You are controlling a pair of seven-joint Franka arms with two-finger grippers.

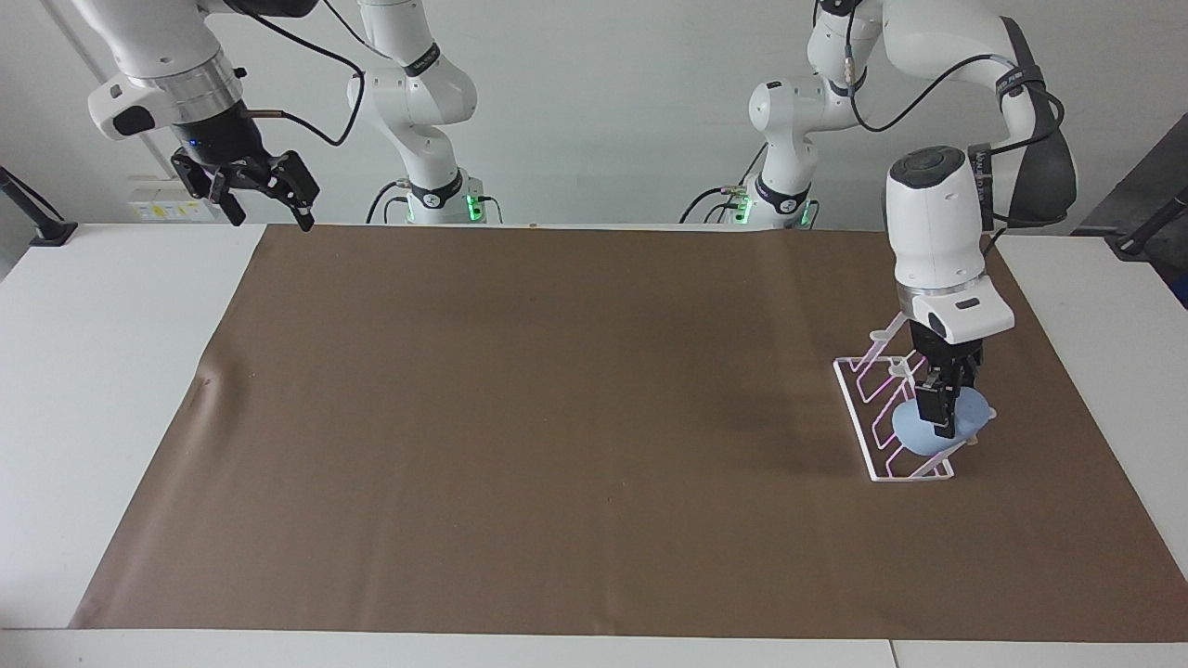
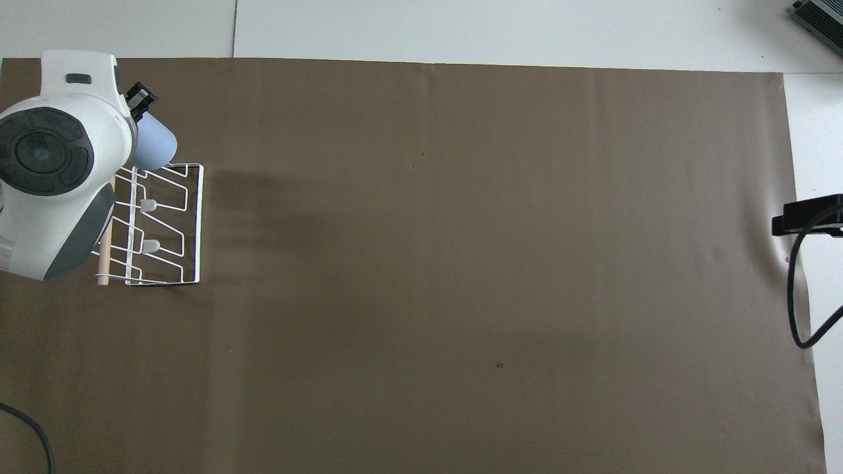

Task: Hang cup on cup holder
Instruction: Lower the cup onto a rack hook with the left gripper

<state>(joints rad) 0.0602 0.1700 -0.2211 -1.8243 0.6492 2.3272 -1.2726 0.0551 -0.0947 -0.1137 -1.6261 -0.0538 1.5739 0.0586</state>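
My left gripper point(image 1: 944, 419) clamps the light-blue cup point(image 1: 914, 433) over the wire cup holder point(image 1: 868, 436); misaligned, it could snag a loop and tip the rack. My right gripper point(image 1: 263, 197) waits, fingers spread.

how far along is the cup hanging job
Done: the left gripper has the cup picked up and brought to the cup holder. In hand: it holds the cup against the rack's farthest slot. Left: seat it and let go. The right gripper waits, open, raised at its own end.
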